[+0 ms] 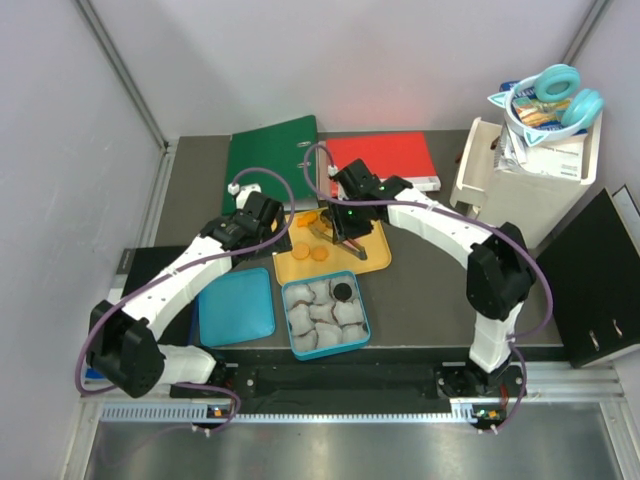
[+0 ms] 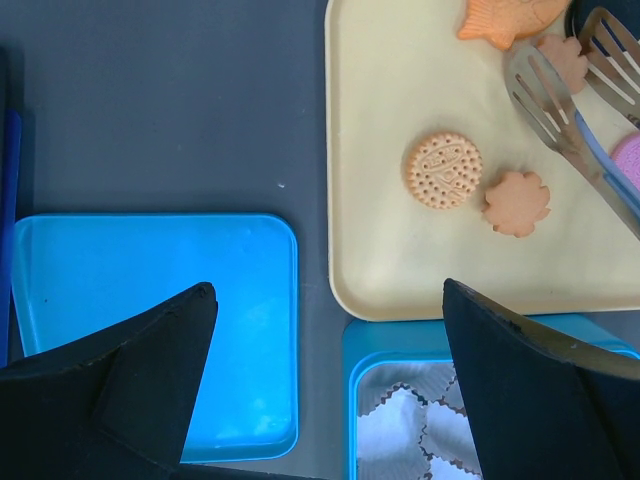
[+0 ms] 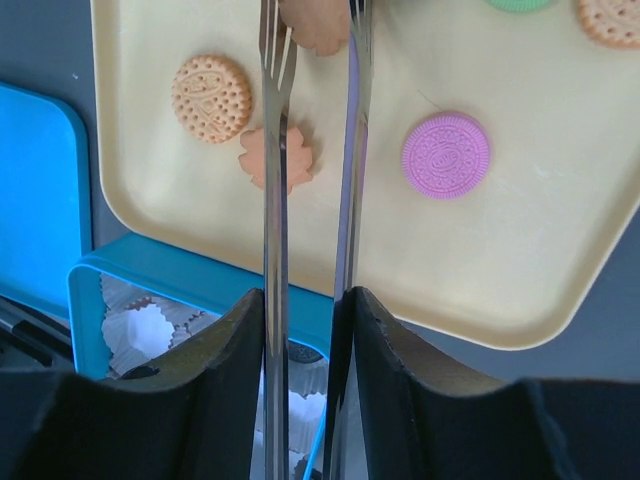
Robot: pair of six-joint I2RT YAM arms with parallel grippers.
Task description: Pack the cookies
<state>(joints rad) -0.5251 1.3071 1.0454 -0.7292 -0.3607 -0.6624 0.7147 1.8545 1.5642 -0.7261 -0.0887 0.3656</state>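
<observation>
A cream tray (image 1: 372,262) holds several cookies: a round orange one (image 3: 210,97), a flower-shaped orange one (image 3: 275,160), a pink one (image 3: 446,155) and a green one (image 3: 520,3). My right gripper (image 3: 307,295) is shut on metal tongs (image 3: 272,230). The tong tips stand on either side of an orange cookie (image 3: 315,25) on the tray. A blue box (image 1: 325,318) of grey paper cups sits in front of the tray, with one black cookie (image 1: 343,291) in a cup. My left gripper (image 2: 328,290) is open and empty above the gap between the box and a blue lid (image 2: 150,300).
A green binder (image 1: 270,150) and a red binder (image 1: 385,160) lie behind the tray. A white box (image 1: 540,170) with headphones on top stands at the back right. A black folder (image 1: 600,280) lies at the right edge.
</observation>
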